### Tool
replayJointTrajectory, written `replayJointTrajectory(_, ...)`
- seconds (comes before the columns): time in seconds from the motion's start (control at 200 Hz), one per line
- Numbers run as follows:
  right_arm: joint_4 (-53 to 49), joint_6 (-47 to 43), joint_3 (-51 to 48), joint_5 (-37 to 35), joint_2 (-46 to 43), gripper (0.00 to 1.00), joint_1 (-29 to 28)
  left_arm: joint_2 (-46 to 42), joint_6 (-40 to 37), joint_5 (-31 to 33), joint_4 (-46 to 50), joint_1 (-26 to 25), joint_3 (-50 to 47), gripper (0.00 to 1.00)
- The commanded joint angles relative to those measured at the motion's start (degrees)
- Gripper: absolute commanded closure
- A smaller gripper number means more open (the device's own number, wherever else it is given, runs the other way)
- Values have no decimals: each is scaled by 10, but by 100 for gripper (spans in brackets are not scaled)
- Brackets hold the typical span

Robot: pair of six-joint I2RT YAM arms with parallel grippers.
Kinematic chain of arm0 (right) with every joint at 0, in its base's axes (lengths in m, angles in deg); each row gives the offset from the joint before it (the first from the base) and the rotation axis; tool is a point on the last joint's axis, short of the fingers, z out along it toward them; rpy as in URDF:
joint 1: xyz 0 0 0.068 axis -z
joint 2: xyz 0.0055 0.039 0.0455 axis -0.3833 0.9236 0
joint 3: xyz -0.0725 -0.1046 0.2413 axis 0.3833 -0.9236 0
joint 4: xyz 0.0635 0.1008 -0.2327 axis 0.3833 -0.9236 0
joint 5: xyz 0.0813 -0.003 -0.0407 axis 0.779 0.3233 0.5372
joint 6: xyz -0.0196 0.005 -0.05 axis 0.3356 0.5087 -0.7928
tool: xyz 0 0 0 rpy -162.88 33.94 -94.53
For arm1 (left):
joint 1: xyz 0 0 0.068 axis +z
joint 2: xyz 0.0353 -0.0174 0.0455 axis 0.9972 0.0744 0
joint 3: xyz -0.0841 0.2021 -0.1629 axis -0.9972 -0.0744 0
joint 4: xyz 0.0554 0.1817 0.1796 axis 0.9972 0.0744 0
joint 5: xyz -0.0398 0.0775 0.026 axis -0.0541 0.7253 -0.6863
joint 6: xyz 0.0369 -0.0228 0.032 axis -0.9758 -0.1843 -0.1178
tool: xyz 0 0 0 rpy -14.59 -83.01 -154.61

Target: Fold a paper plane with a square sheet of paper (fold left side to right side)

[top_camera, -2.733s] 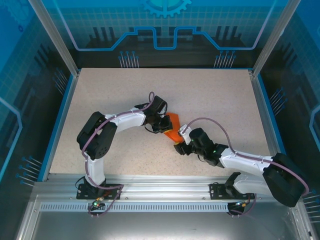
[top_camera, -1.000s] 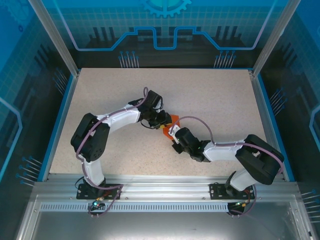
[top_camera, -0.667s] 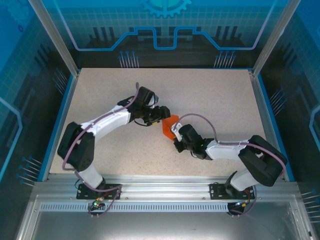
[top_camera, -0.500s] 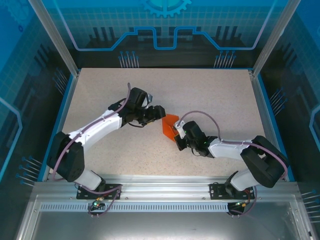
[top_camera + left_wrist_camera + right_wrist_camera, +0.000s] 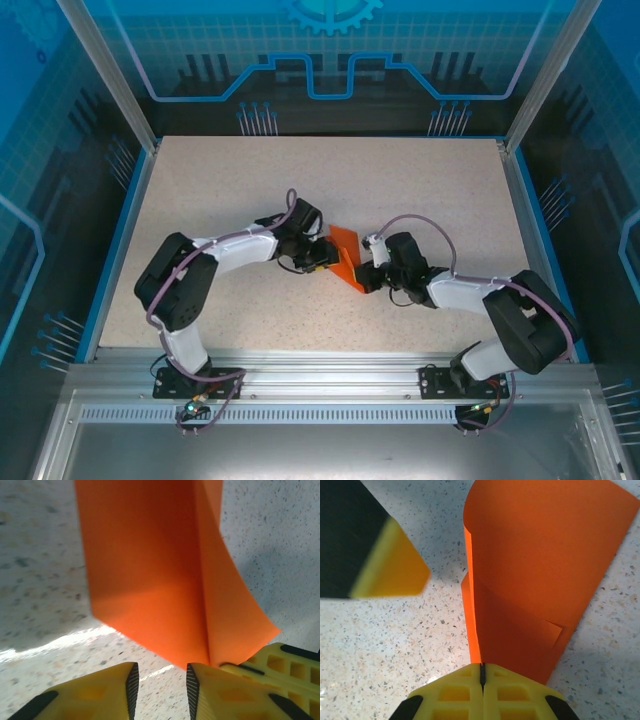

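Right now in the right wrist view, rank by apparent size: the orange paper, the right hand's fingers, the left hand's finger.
1. Orange paper, largest by far.
2-3. Left hand's finger and right hand's fingers: alike, both cropped and near the camera, so unranked.

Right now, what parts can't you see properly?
- Top view: the folds of the paper are too small to read, and the left gripper and right gripper cover its sides.
- Left wrist view: the paper's far end is cut off by the top edge.
- Right wrist view: the paper's near end is hidden in the shut right gripper; the left gripper's finger is blurred.
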Motion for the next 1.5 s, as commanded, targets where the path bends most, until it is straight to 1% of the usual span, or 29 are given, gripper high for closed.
replayJointTrajectory(0.0, 24, 26, -9, 44, 18, 100, 18, 23, 8, -15, -12, -5, 36, 67)
replayJointTrajectory(0.345, 40, 53, -13, 67, 47, 100, 51, 81, 9, -18, -4, -17, 83, 67)
replayJointTrajectory(0.42, 45, 59, -15, 74, 51, 100, 58, 85, 9, -18, -3, -17, 86, 69)
replayJointTrajectory(0.53, 45, 63, -16, 76, 54, 100, 62, 87, 8, -16, -2, -17, 87, 72)
replayJointTrajectory(0.785, 46, 63, -15, 85, 64, 100, 65, 108, 8, -18, 4, -19, 100, 72)
replayJointTrajectory(0.915, 48, 61, -12, 97, 66, 100, 65, 99, 5, -16, 6, -20, 96, 74)
replayJointTrajectory(1.06, 41, 58, -7, 95, 61, 100, 65, 77, -1, -6, 14, -20, 79, 76)
replayJointTrajectory(1.241, 29, 54, -1, 92, 58, 100, 65, 84, 2, -8, 8, -20, 74, 77)
replayJointTrajectory(1.341, 19, 50, 3, 91, 56, 92, 65, 89, 4, -9, 6, -19, 76, 77)
replayJointTrajectory(1.496, 0, 41, 17, 84, 54, 77, 63, 87, 4, -9, 4, -20, 77, 76)
